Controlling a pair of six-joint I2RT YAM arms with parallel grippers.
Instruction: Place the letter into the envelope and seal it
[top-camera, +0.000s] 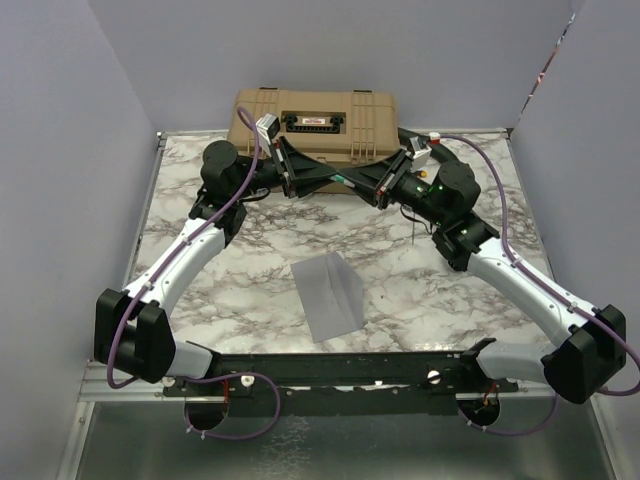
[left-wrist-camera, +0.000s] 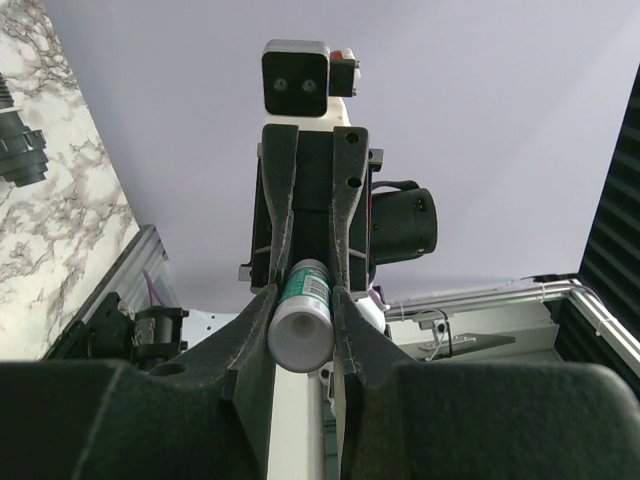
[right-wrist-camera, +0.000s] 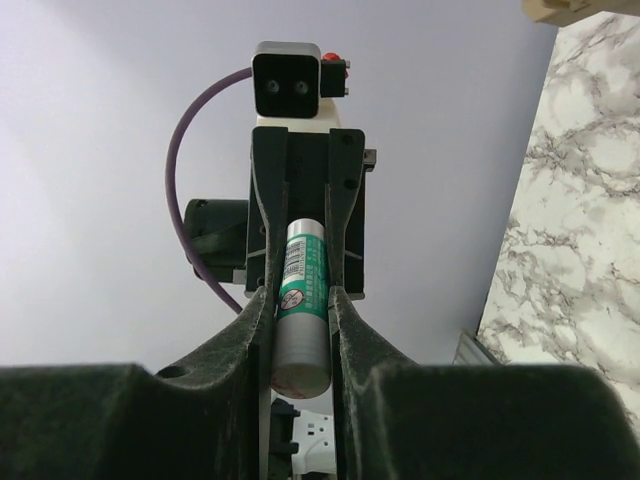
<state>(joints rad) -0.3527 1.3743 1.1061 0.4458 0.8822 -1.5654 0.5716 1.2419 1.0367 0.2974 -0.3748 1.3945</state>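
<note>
One glue stick (right-wrist-camera: 300, 300) is clenched by left fingers (left-wrist-camera: 252, 335) and right fingers (right-wrist-camera: 250, 335) alike — envelope (top-camera: 330, 295) on the table (top-camera: 240, 275), contents hidden.

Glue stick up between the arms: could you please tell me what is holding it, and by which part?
Both grippers hold the glue stick: the left gripper clamps its white end, the right gripper its opposite, grey end.
</note>
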